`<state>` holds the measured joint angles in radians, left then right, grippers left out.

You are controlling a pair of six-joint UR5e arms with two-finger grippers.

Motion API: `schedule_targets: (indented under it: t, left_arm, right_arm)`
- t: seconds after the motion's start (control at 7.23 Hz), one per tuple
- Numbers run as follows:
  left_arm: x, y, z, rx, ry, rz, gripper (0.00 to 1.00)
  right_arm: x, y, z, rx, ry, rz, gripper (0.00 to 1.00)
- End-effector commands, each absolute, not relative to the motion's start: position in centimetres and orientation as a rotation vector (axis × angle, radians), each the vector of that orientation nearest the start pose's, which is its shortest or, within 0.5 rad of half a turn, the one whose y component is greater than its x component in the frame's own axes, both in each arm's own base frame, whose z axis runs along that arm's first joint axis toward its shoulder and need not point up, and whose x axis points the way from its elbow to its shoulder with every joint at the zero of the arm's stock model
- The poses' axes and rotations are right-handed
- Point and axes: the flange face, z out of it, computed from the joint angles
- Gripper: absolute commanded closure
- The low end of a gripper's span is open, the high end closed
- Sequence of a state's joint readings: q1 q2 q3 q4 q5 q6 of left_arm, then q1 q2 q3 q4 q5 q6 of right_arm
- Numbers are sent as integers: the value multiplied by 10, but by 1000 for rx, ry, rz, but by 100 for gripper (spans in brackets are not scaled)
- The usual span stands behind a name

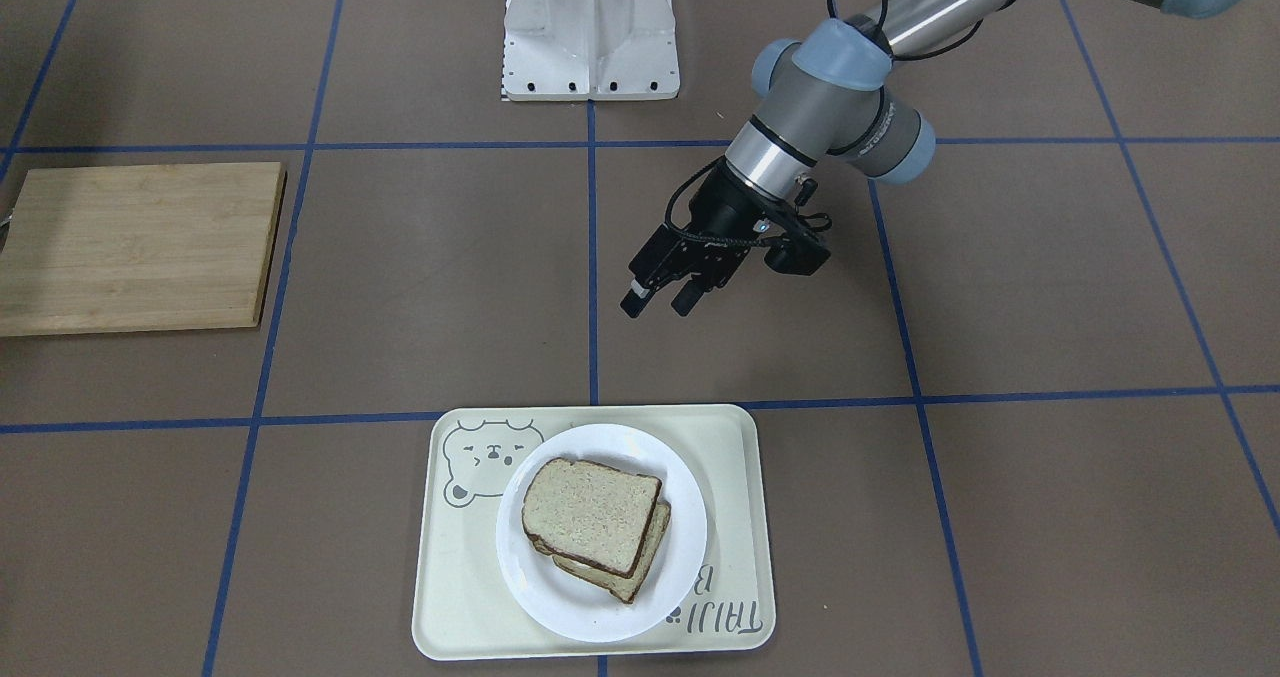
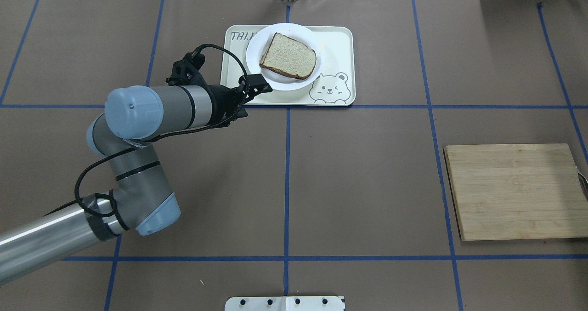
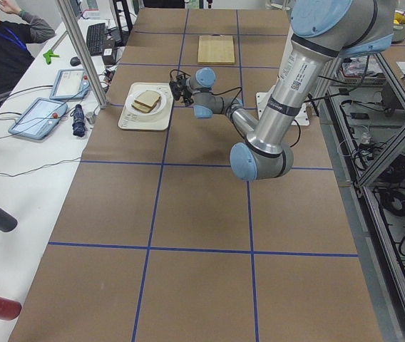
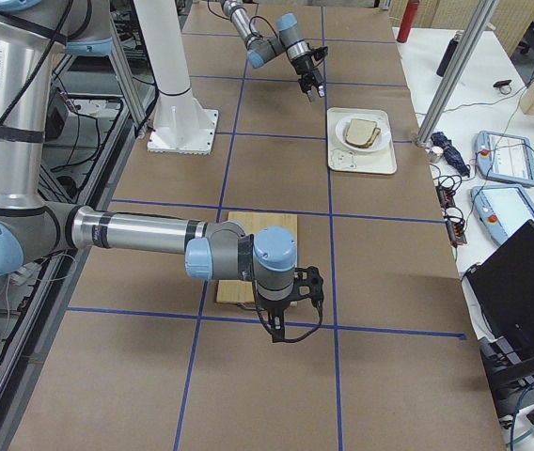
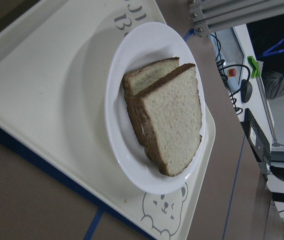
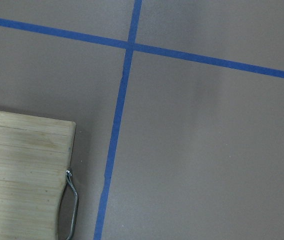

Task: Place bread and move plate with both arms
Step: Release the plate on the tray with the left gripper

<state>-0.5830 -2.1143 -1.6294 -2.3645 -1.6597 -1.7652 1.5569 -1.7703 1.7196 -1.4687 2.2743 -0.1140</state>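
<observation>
while bread (image 1: 590, 512) lies on the plate (image 1: 682, 557), tray (image 1: 460, 577) lettered "taij", left hand (image 1: 658, 306) parted, empty, right hand (image 4: 288, 324): empty, parted or not: cannot tell

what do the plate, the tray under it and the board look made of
The plate looks like glazed ceramic or perhaps melamine: glossy white with soft highlights. The tray seems matte cream plastic: moulded rounded corners, printed bear. The board is wood, likely bamboo: pale glued strips with visible grain, dull finish.
</observation>
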Motion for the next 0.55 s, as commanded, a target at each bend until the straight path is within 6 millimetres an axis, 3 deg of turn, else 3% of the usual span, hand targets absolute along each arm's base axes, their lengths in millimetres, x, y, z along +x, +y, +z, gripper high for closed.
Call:
schedule_targets:
  t: [0.0, 0.41]
  left_arm:
    - [432, -433, 214, 354, 1060, -264, 1]
    - [417, -445, 259, 521, 589, 135, 2]
  right_arm:
    - [63, -412, 669, 87, -701, -144, 0]
    - [63, -409, 671, 81, -703, -139, 0]
